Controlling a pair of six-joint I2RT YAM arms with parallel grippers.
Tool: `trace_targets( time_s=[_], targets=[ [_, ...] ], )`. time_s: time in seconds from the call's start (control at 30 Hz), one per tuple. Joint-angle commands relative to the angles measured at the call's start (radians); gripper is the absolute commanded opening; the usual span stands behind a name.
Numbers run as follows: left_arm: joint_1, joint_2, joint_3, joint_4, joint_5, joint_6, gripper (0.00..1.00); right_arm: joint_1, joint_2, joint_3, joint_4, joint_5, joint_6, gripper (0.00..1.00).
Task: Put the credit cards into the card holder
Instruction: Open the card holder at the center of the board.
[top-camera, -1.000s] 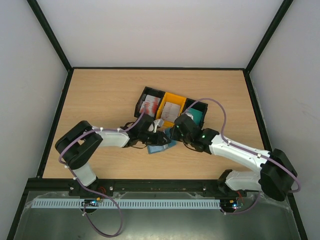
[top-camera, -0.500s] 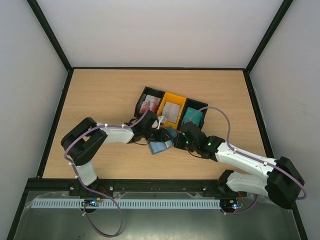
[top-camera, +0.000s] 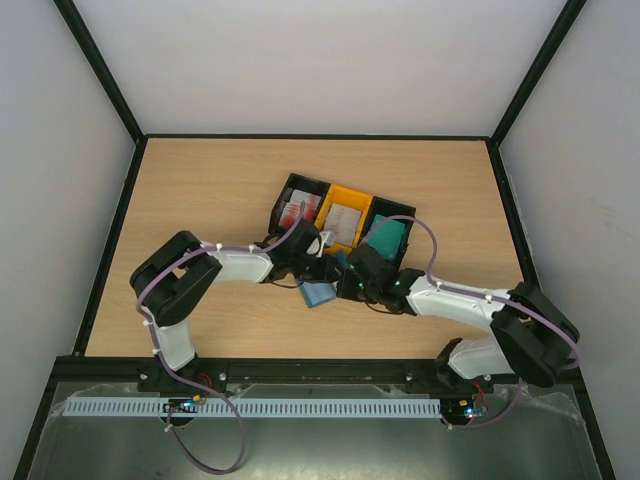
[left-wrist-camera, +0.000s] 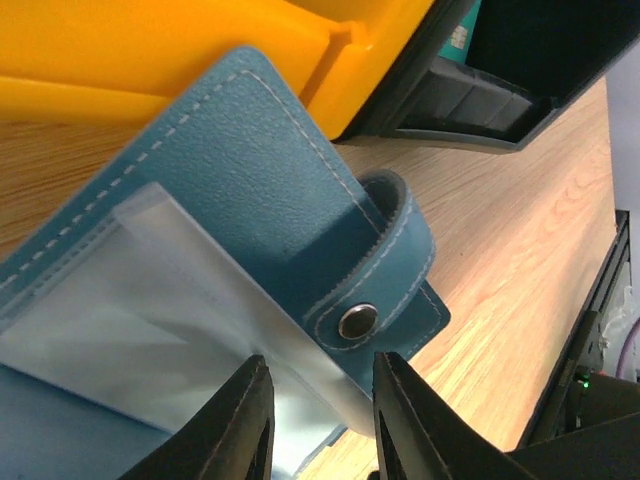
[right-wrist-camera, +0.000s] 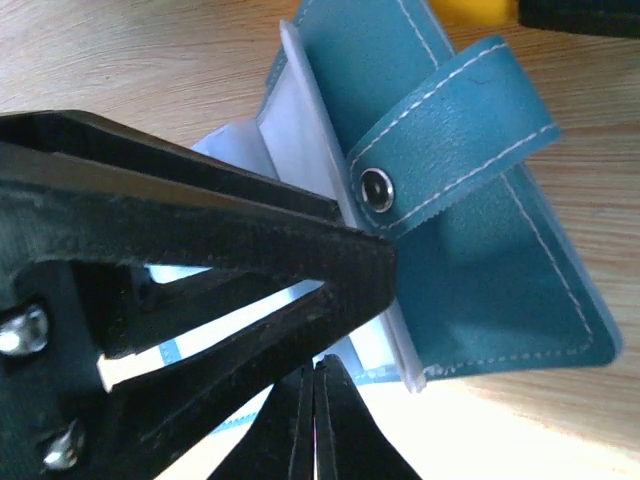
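Right hand (right-wrist-camera: 316, 400) now closed, meeting left hand (left-wrist-camera: 318, 420) at card holder (top-camera: 318, 293)

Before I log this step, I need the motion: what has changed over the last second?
The right gripper came down to the card holder and shut; both fingers now meet at the holder's edge. The left gripper barely moved, fingers astride the clear sleeves. The holder slid a little right. The bins and their cards stayed put.

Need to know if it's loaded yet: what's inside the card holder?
The card holder lies open, showing clear plastic sleeves. No card shows in them. The sleeves' lower part sits behind the left gripper, so that part is hidden.
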Motion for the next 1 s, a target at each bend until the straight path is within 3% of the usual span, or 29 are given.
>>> trace_targets(
  time_s=[0.0, 0.57, 0.8, 0.97],
  targets=[
    [-0.006, -0.007, 0.022, -0.030, -0.021, 0.009, 0.30, -0.002, 0.046, 0.000, 0.075, 0.078, -0.009, 0.02],
    [-0.002, -0.197, -0.080, -0.145, -0.184, -0.077, 0.34, -0.002, 0.122, 0.060, 0.048, 0.225, -0.044, 0.07],
    [-0.003, -0.196, -0.153, -0.146, -0.203, -0.087, 0.33, -0.004, 0.255, 0.174, -0.090, 0.242, -0.180, 0.14],
    [-0.004, -0.199, -0.182, -0.164, -0.238, -0.077, 0.32, -0.004, 0.275, 0.148, -0.153, 0.231, -0.229, 0.19]
  ],
)
